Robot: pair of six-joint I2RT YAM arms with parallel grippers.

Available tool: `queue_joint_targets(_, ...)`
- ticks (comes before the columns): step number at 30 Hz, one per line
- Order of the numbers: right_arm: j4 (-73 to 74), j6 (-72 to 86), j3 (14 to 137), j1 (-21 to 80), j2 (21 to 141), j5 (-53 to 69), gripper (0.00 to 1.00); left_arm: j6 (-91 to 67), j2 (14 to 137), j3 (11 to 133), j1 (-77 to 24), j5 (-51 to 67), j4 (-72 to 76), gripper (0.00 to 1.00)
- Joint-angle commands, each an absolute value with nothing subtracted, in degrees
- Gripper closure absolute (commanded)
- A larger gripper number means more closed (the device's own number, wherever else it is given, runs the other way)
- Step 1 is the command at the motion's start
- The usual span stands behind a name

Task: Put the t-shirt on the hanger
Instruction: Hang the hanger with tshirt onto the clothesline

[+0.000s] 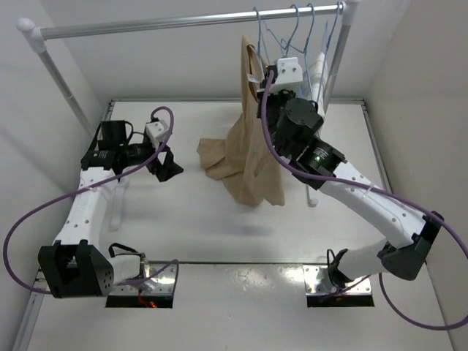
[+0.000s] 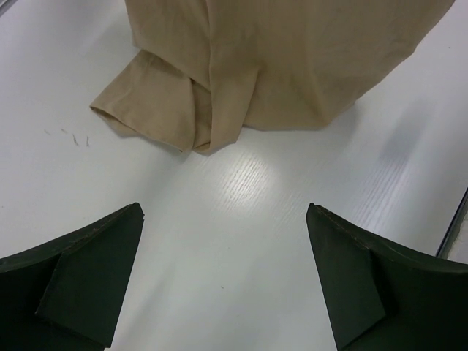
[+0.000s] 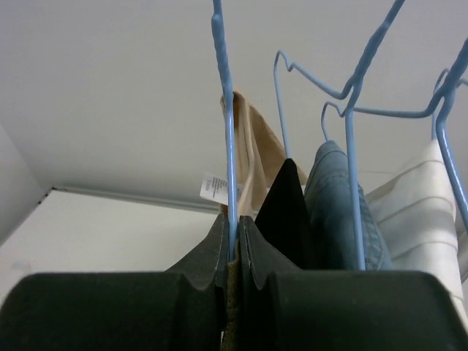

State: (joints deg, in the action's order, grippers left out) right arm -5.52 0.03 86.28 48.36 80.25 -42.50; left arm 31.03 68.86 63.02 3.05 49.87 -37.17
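Note:
The tan t-shirt (image 1: 252, 157) hangs from high up near the rail, its lower part bunched on the table; its hem shows in the left wrist view (image 2: 219, 80). My right gripper (image 3: 234, 234) is shut on the light-blue wire hanger (image 3: 229, 146), with tan cloth pinched between the jaws too. In the top view the right gripper (image 1: 269, 84) is raised at the shirt's top, by the hanger (image 1: 265, 36). My left gripper (image 2: 223, 270) is open and empty, well above the table left of the shirt (image 1: 167, 162).
A white clothes rail (image 1: 183, 22) spans the back. Other blue hangers (image 1: 303, 29) at its right end bear a black garment (image 3: 285, 212), a blue one (image 3: 336, 205) and a white striped one (image 3: 417, 212). Walls close in on both sides.

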Motion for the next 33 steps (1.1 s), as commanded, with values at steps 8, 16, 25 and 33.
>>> queue_joint_targets(8,-8.5,0.3,80.4,48.7,70.1,-32.3,0.33,30.9,66.8,59.9,2.5,50.7,-36.4,0.0)
queue_joint_targets(16,-3.4,1.0,75.2,48.7,59.1,-13.9,0.0,30.9,66.8,58.3,2.5,49.0,-36.4,0.0)
queue_joint_targets(25,6.1,13.2,67.9,49.2,65.2,22.9,0.0,32.0,66.3,55.8,2.5,47.3,-36.4,0.0)
queue_joint_targets(33,4.3,16.6,45.2,50.4,67.3,9.7,0.0,33.1,65.2,54.1,2.5,45.5,-36.4,0.0)
